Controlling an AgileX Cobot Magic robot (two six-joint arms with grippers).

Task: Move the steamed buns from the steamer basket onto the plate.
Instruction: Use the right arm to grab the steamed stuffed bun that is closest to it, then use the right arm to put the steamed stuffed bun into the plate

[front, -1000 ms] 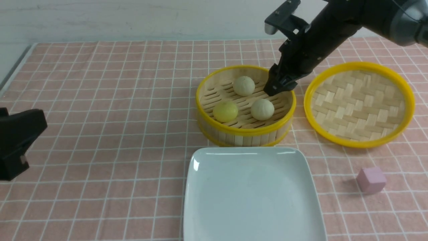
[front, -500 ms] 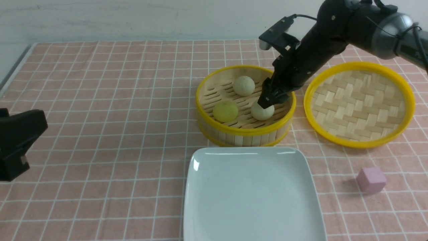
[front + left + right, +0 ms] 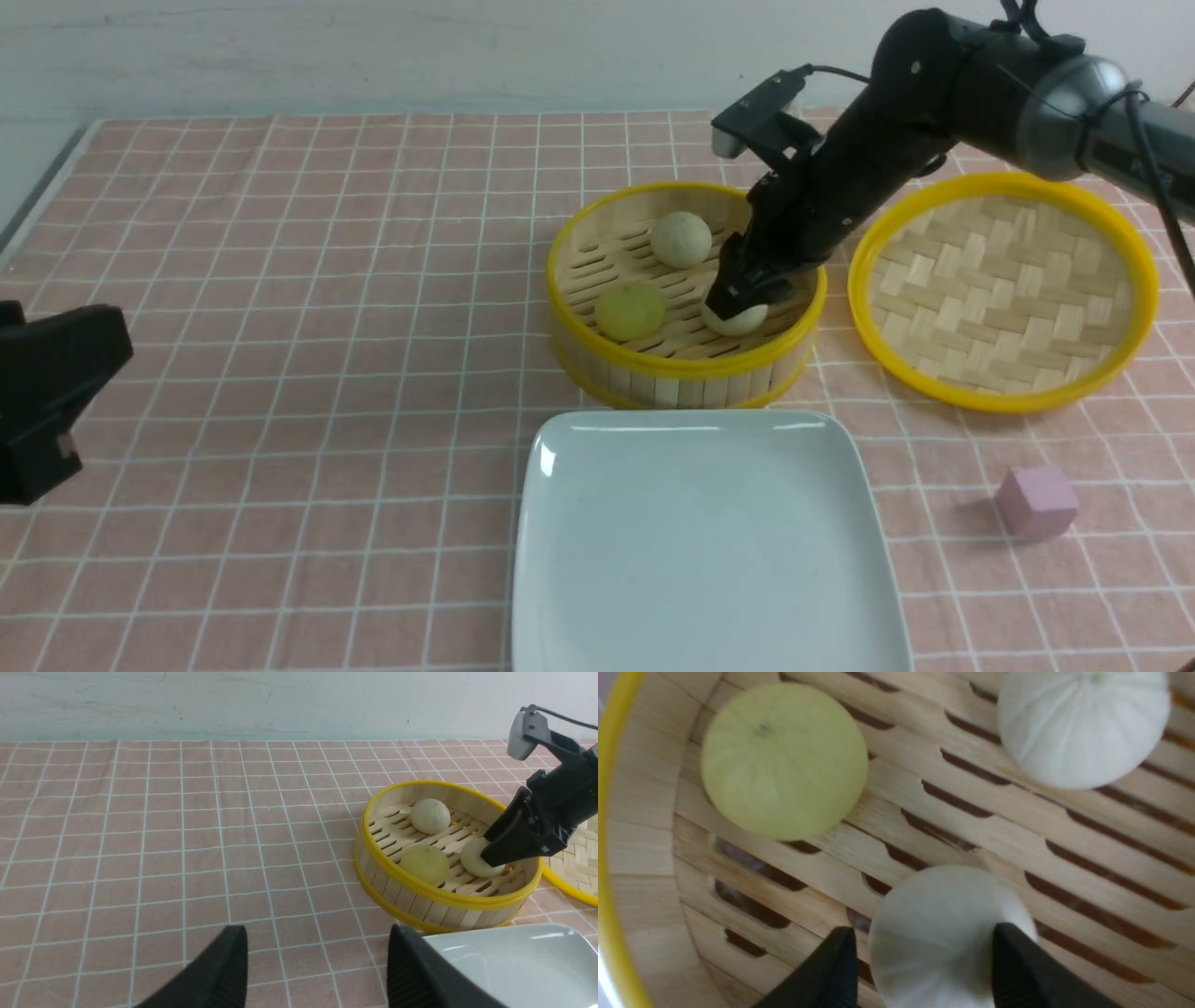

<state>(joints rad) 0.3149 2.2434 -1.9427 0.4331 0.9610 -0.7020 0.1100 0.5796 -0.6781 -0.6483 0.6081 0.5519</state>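
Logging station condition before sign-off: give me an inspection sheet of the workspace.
Surface: pink-and-white checked covering
Steamed buns: yellow bun, two pale buns, all in the steamer basket
Plate: no bun on it, in front of the basket
Clutter: woven disc, pink cube
Left end effector: open, holding nothing
Right end effector: open around one pale bun
Cables: black cable along the right arm
Surroundings: pale wall behind
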